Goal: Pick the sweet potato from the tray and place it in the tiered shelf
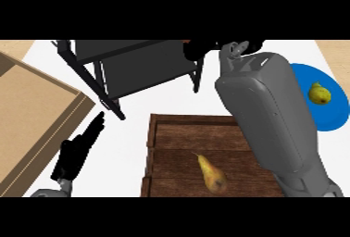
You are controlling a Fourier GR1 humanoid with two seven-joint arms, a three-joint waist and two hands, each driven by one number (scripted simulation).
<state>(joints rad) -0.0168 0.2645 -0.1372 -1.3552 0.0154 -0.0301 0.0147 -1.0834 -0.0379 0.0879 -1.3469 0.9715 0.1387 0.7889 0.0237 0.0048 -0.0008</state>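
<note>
1. my right hand [205, 46] reaches over the black metal tiered shelf [137, 65]; can't tell its fingers or any hold.
2. orange tapered sweet potato [212, 173] lies in the dark wooden tray [178, 139], so placement is not done.
3. my left hand [78, 152] rests open, fingers straight, on the white tabletop [130, 143].

The tray [179, 139] is a dark brown wooden one with a raised rim, lying flat near the front of the white counter, its right part hidden. On its boards lies a yellow-orange, tapered sweet potato [211, 174], thin end pointing far-left, thick brownish end nearest. The tiered shelf [130, 65] is a black metal frame with dark flat shelves, standing at the far side, left of centre, beyond the tray.
</note>
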